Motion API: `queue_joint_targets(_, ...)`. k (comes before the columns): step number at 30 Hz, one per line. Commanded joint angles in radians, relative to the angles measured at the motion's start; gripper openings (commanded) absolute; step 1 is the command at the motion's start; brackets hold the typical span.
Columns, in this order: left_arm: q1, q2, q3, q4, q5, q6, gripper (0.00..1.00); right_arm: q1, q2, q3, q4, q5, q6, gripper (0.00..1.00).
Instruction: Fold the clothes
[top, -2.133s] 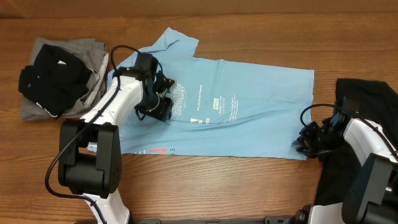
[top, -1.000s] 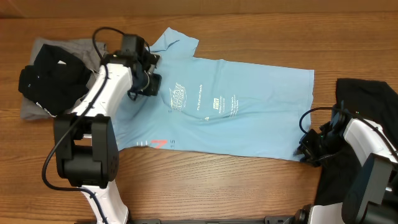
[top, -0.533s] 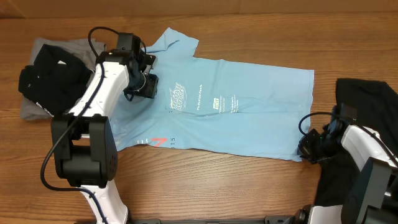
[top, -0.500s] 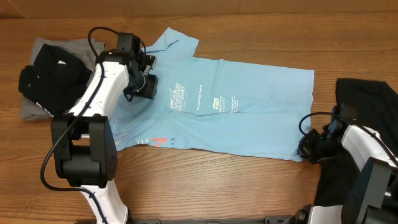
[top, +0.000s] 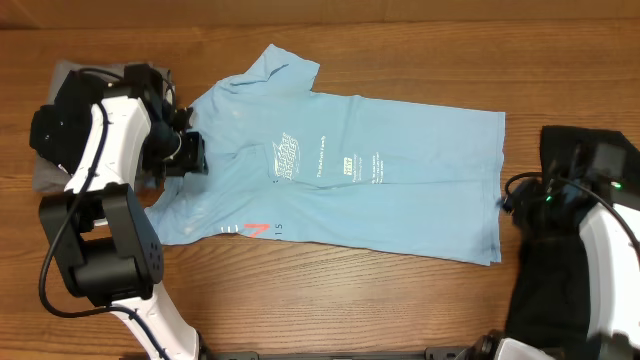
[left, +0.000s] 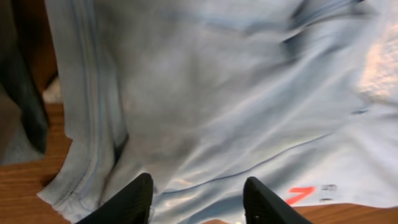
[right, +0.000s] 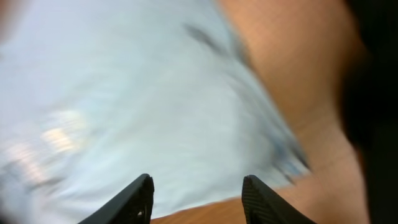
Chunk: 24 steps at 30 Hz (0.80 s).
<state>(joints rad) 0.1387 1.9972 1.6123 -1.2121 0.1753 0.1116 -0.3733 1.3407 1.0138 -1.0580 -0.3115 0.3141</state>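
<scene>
The sky-blue T-shirt (top: 340, 180) lies spread flat across the table, white print and a red "7" (top: 256, 229) facing up. My left gripper (top: 185, 155) hovers at the shirt's left sleeve edge. In the left wrist view it (left: 198, 202) stands open above the wrinkled blue cloth (left: 217, 93), with nothing between the fingers. My right gripper (top: 515, 205) is just off the shirt's right hem. The blurred right wrist view shows it (right: 198, 199) open over the hem corner (right: 280, 155) and bare wood.
A black shirt (top: 70, 120) lies on a grey one (top: 50, 178) at the far left, close to my left arm. Another black garment (top: 585, 155) lies at the right edge under my right arm. Bare wooden table (top: 330, 300) runs along the front.
My left gripper opened, let go of the sleeve area and moved left to the shirt's edge. My right gripper opened and drew back to the right, off the hem corner.
</scene>
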Motion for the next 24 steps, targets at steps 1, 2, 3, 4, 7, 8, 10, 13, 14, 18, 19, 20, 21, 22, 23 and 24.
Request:
queue_joint_targets(1,-0.033,-0.032,0.201,-0.032,0.125,0.049,0.70,-0.002,-0.069,0.148,0.010,-0.193,-0.105,0.56)
queue_joint_targets(2,-0.041,-0.032,0.245,-0.018,0.147,0.053,0.75,-0.002,-0.069,0.180,0.013,-0.210,-0.101,0.57)
queue_joint_targets(3,-0.051,-0.032,0.280,0.013,0.159,0.057,0.79,-0.002,-0.069,0.209,0.026,-0.231,-0.101,0.59)
queue_joint_targets(4,-0.059,-0.032,0.297,0.035,0.159,0.056,0.79,-0.002,-0.069,0.217,0.034,-0.238,-0.098,0.58)
queue_joint_targets(7,-0.114,-0.028,0.322,0.175,0.150,0.058,0.79,-0.002,-0.067,0.227,0.085,-0.244,-0.045,0.59)
queue_joint_targets(8,-0.127,-0.023,0.322,0.204,0.144,0.058,0.79,-0.002,-0.066,0.227,0.088,-0.244,-0.045,0.59)
queue_joint_targets(10,-0.163,0.001,0.322,0.279,0.106,0.061,0.79,-0.002,-0.062,0.227,0.087,-0.244,-0.045,0.60)
queue_joint_targets(13,-0.220,0.086,0.322,0.395,0.051,0.046,0.79,-0.002,-0.053,0.227,0.080,-0.243,-0.045,0.59)
queue_joint_targets(14,-0.228,0.112,0.322,0.431,0.046,0.038,0.80,-0.002,-0.050,0.227,0.078,-0.241,-0.045,0.60)
queue_joint_targets(18,-0.243,0.187,0.322,0.456,0.047,-0.005,0.83,-0.002,-0.029,0.225,0.039,-0.205,-0.045,0.59)
queue_joint_targets(19,-0.243,0.190,0.322,0.430,0.047,-0.003,0.82,-0.002,-0.017,0.220,0.009,-0.174,-0.043,0.57)
queue_joint_targets(20,-0.243,0.190,0.322,0.379,0.031,0.002,0.78,-0.002,-0.003,0.214,-0.013,-0.146,-0.034,0.50)
queue_joint_targets(21,-0.242,0.180,0.323,0.326,-0.002,0.000,0.75,-0.001,0.016,0.200,-0.041,-0.101,-0.024,0.43)
queue_joint_targets(22,-0.240,0.171,0.327,0.275,-0.035,-0.002,0.72,-0.001,0.031,0.188,-0.055,-0.075,-0.018,0.41)
queue_joint_targets(23,-0.237,0.158,0.334,0.219,-0.056,-0.001,0.66,-0.001,0.053,0.170,-0.069,-0.043,-0.003,0.40)
queue_joint_targets(24,-0.231,0.140,0.344,0.156,-0.077,-0.005,0.62,-0.001,0.076,0.154,-0.081,-0.025,0.011,0.35)
